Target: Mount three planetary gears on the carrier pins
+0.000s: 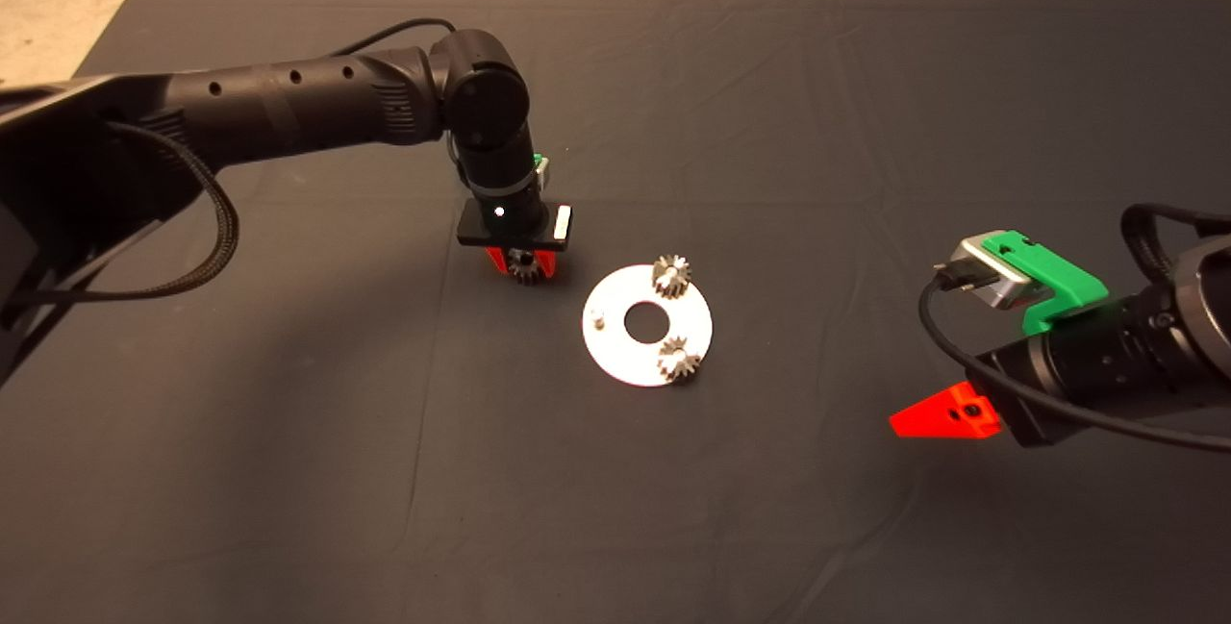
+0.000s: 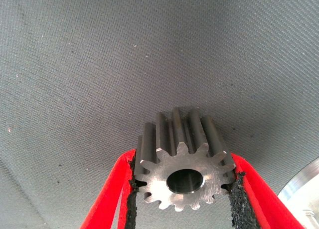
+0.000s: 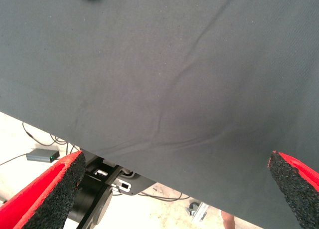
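So the left gripper (image 1: 524, 265) has its two red fingers clamped on the third small dark-silver toothed gear (image 2: 185, 164). The black pads bite the teeth on both sides and the central bore is unobstructed. It hangs over the dark mat (image 1: 288, 432), just beside the flat silvery-white round disc (image 1: 646, 325), on the disc's left in the head view.

What matters here: the one bare carrier pin (image 1: 597, 320), a tiny silver stud, stands on the near-left part of the disc, right of the held gear and a bit nearer the camera. I'd guess a short sideways shift, then a straight drop with the bore lined up on the pin.

The other two gears (image 1: 671, 275) (image 1: 678, 359) already sit on the disc's right side.

The right gripper (image 1: 947, 415) is parked well off to the right, fingers spread wide, holding nothing. The left arm is clearly the closer one.
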`<action>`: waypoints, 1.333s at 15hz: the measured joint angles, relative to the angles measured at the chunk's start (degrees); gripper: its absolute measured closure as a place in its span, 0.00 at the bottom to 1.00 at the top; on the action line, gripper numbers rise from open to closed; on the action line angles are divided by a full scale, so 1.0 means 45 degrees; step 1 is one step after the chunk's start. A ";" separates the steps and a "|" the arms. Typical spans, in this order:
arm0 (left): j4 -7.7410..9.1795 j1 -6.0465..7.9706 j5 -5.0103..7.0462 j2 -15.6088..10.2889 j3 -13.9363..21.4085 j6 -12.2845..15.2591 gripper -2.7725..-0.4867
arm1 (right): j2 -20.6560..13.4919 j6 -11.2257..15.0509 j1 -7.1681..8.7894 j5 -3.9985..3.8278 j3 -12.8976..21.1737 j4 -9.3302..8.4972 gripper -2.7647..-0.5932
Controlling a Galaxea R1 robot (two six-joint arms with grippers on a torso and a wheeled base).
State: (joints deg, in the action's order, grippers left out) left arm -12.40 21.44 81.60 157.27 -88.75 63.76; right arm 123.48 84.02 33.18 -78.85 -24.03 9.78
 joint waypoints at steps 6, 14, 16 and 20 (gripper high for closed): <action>0.0014 -0.0005 0.0014 -0.0214 0.0114 -0.0192 0.81 | 0.0003 0.0000 0.0000 -0.0625 -0.0005 0.0005 0.01; 0.0361 0.0789 0.0713 -0.0444 0.1054 -0.0325 0.86 | -0.0068 0.0005 0.0005 -0.0699 0.0019 0.0000 0.01; 0.0804 0.1588 0.0713 -0.0710 0.1726 0.0019 0.86 | -0.0079 0.0002 0.0005 -0.0716 0.0019 0.0000 0.01; 0.1393 0.1544 0.0660 -0.1242 0.4488 0.2195 0.86 | -0.0068 0.0001 0.0005 -0.0707 0.0019 0.0001 0.01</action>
State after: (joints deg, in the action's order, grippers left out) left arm -6.13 28.39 84.57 151.68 -68.55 73.63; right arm 123.17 84.02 33.21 -82.03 -23.94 9.78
